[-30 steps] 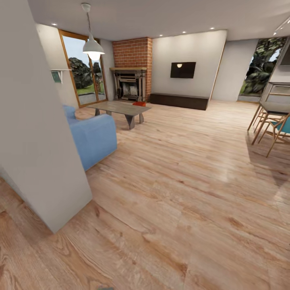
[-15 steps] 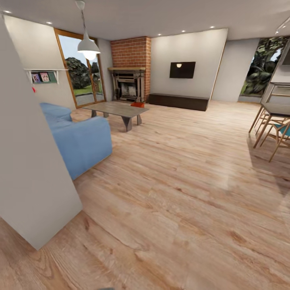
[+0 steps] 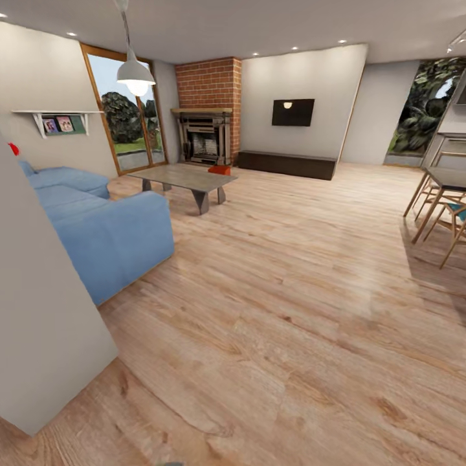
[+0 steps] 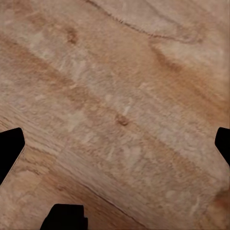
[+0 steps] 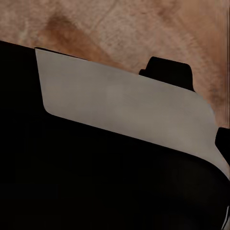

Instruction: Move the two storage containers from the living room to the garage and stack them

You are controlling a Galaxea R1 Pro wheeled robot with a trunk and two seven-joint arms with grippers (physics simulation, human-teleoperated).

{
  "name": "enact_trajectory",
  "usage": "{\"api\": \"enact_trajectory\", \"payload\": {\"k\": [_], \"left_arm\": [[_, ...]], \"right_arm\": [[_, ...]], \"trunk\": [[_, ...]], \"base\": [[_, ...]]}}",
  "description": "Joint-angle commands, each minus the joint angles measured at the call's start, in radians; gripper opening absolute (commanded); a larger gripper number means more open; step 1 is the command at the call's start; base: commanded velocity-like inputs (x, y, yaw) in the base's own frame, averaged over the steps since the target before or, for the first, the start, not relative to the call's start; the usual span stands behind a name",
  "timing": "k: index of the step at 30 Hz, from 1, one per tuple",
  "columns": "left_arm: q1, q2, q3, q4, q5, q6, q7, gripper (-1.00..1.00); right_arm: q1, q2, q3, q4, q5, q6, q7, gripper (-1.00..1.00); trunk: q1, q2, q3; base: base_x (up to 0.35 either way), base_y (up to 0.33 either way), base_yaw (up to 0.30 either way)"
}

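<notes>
**Ana:** From the head view we're looking into the living room. That red-orange block at the far end of the coffee table (image 3: pixel 188 176) looks like a storage container (image 3: pixel 219 169). It's well apart from the robot.

**Ben:** Just one? The job calls for two.

**Ana:** One is all I can pick out. There's a red speck past the wall corner (image 3: pixel 45 336) on the left, but it's too small to call. The blue sofa (image 3: pixel 107 233) sits between that corner and the table, so I'd judge the open wood floor (image 3: pixel 291 310) on the right is the clean way in.

**Ben:** Now the left wrist view.

**Ana:** Bare planks. The left gripper (image 4: pixel 115 146) is spread wide, with dark fingertips (image 4: pixel 9 148) out at the edges and nothing between them. It's pointing at the floor, tucked for travel I'd say, not reaching for anything.

**Ben:** And the right wrist view?

**Ana:** That camera looks onto a grey panel (image 5: pixel 120 105) over a black mass, probably the robot's own body, with floor beyond. So that arm seems folded in close. I can't tell whether the right gripper is spread or closed, because the dark shapes run together.

**Ben:** So where does that leave the task?

**Ana:** Nothing's picked up yet, and there's no garage concrete underfoot — this is the fetching leg.
</notes>
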Motion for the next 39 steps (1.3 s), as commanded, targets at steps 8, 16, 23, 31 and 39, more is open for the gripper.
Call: {"api": "enact_trajectory", "payload": {"k": [8, 16, 23, 31, 39], "left_arm": [[0.000, 0.000, -0.001, 0.000, 0.004, -0.001, 0.003, 1.00], [0.000, 0.000, -0.003, 0.000, 0.004, -0.001, 0.003, 1.00], [0.000, 0.000, -0.003, 0.000, 0.003, -0.001, 0.003, 1.00], [0.000, 0.000, -0.003, 0.000, 0.004, -0.001, 0.003, 1.00], [0.000, 0.000, -0.003, 0.000, 0.003, -0.001, 0.003, 1.00]], "right_arm": [[0.000, -0.001, 0.004, -0.002, 0.004, 0.005, 0.002, 1.00], [0.000, -0.001, 0.004, -0.002, 0.004, 0.005, 0.002, 1.00], [0.000, 0.000, 0.004, -0.002, 0.004, 0.005, 0.002, 1.00], [0.000, 0.000, 0.004, -0.002, 0.004, 0.005, 0.002, 1.00], [0.000, 0.000, 0.004, -0.002, 0.004, 0.005, 0.002, 1.00]], "trunk": [[0.000, 0.000, -0.001], [0.000, 0.000, -0.001], [0.000, 0.000, -0.001], [0.000, 0.000, -0.001], [0.000, 0.000, -0.001]], "base": [[0.343, -0.004, 0.000], [0.328, -0.143, 0.000], [0.315, -0.200, 0.000], [0.314, -0.203, 0.000], [0.314, -0.203, 0.000]]}}
